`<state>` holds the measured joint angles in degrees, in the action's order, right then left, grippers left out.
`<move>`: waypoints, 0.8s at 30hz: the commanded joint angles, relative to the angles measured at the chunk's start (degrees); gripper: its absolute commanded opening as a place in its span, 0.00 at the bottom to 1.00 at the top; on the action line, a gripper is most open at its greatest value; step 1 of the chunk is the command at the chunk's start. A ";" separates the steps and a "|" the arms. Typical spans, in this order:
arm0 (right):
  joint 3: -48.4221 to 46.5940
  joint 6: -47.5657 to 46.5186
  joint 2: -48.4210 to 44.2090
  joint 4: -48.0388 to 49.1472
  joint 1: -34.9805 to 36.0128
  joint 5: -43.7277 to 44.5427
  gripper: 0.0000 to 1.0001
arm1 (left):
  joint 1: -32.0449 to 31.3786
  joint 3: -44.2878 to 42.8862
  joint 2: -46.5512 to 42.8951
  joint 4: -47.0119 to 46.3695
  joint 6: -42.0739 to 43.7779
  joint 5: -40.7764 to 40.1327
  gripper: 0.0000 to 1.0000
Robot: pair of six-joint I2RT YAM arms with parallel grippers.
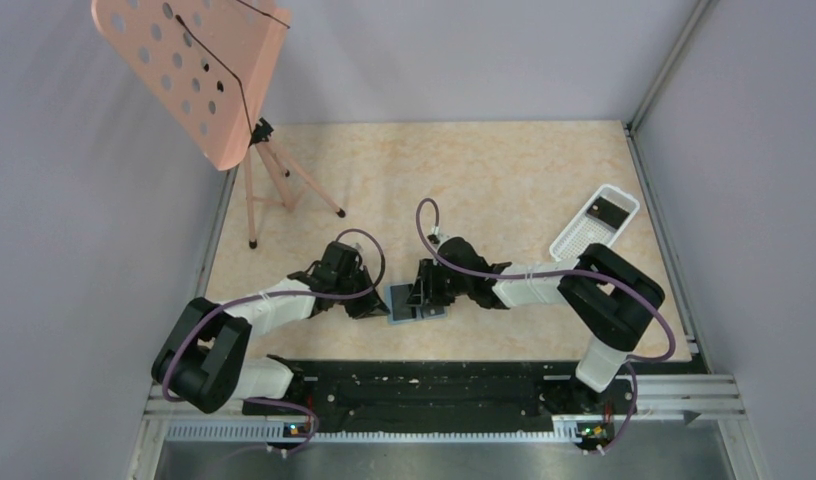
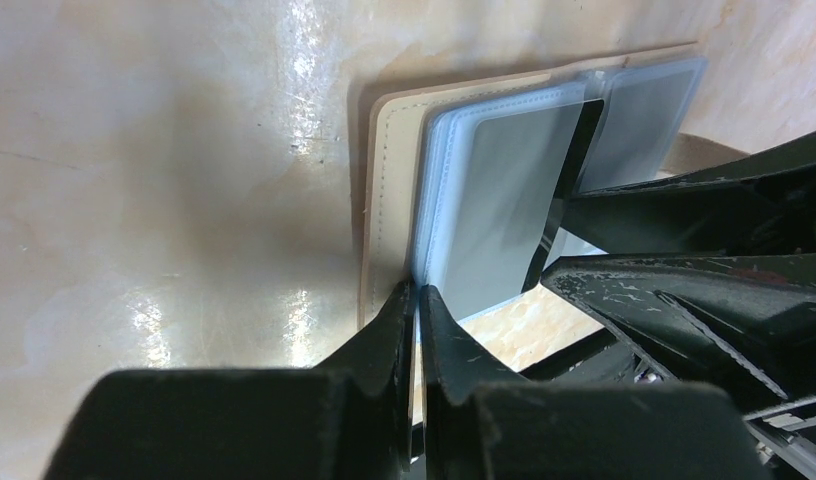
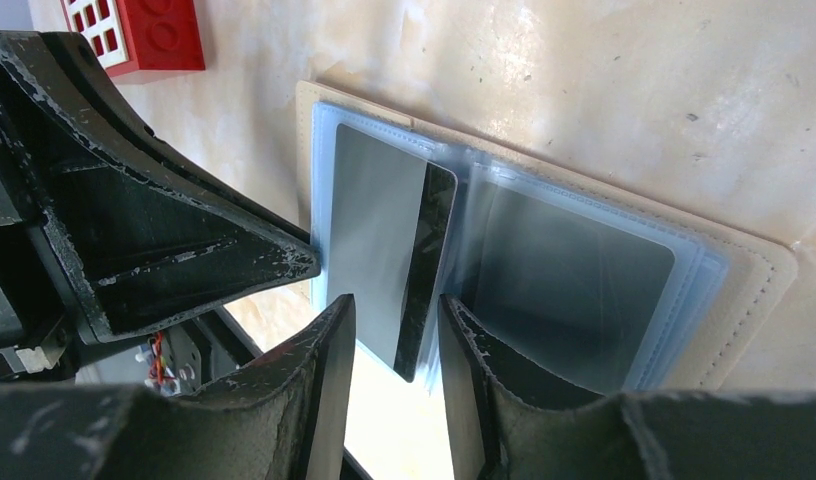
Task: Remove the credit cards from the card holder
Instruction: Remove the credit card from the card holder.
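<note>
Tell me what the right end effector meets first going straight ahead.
Likely the dark credit card poking from the card holder; its near edge lies between the fingers of the right end effector, though depth is unclear.

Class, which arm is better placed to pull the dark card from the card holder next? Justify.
Right. The right gripper sits open astride the dark card, which sticks out, so it likely need only close and pull. The left gripper is shut on the card holder, anchoring it.
</note>
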<state>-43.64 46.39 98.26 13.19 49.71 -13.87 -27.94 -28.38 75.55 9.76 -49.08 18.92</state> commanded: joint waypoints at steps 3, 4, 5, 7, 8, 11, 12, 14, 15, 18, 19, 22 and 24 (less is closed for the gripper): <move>1.35 0.65 -0.01 2.35 -0.32 -1.10 0.32 | -0.57 0.61 1.32 -1.59 -0.23 0.63 0.07; 1.43 0.70 -0.13 2.44 -0.32 -1.08 0.30 | -0.60 0.53 1.42 -1.59 -0.26 0.64 0.07; 1.45 0.67 -0.14 2.42 -0.32 -1.07 0.28 | -0.60 0.53 1.52 -1.61 -0.25 0.60 0.06; 1.41 0.48 -0.31 2.34 -0.36 -0.95 0.19 | -0.65 0.61 1.52 -1.65 -0.32 0.55 0.06; 1.42 0.34 -0.45 2.36 -0.52 -1.10 0.12 | -0.69 0.67 1.52 -1.67 -0.38 0.51 0.06; 1.66 -0.50 -1.54 2.33 -1.42 -1.87 0.00 | -0.75 0.83 1.71 -1.76 -0.49 0.34 0.06; 1.89 -0.74 -2.14 2.04 -1.84 -1.82 0.00 | -0.78 0.87 1.73 -1.62 -0.49 0.21 0.06; 2.52 -1.26 -3.63 1.31 -2.92 -1.76 0.00 | -0.75 0.79 2.05 -1.50 -0.43 -0.05 0.06; 2.93 -1.40 -4.36 1.08 -3.47 -1.75 0.00 | -0.72 0.72 2.27 -1.56 -0.42 -0.02 0.06; 4.16 -2.08 -6.24 0.42 -4.95 -2.45 0.00 | -0.81 0.27 3.57 -1.64 0.18 0.74 0.07; 4.51 -2.33 -6.65 0.12 -5.36 -2.72 0.00 | -0.85 0.16 3.90 -1.57 0.22 0.69 0.07; 5.27 -3.66 -8.33 -1.42 -6.51 -3.54 0.00 | -0.88 0.02 3.88 -1.54 0.24 0.26 0.07; 5.31 -4.93 -9.57 -3.57 -7.34 -4.01 0.00 | -0.97 -0.16 3.80 -1.27 0.23 0.21 0.07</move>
<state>-38.61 44.80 92.55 12.12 44.03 -17.30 -28.25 -28.42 77.89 6.81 -49.63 20.95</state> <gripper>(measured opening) 0.007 0.074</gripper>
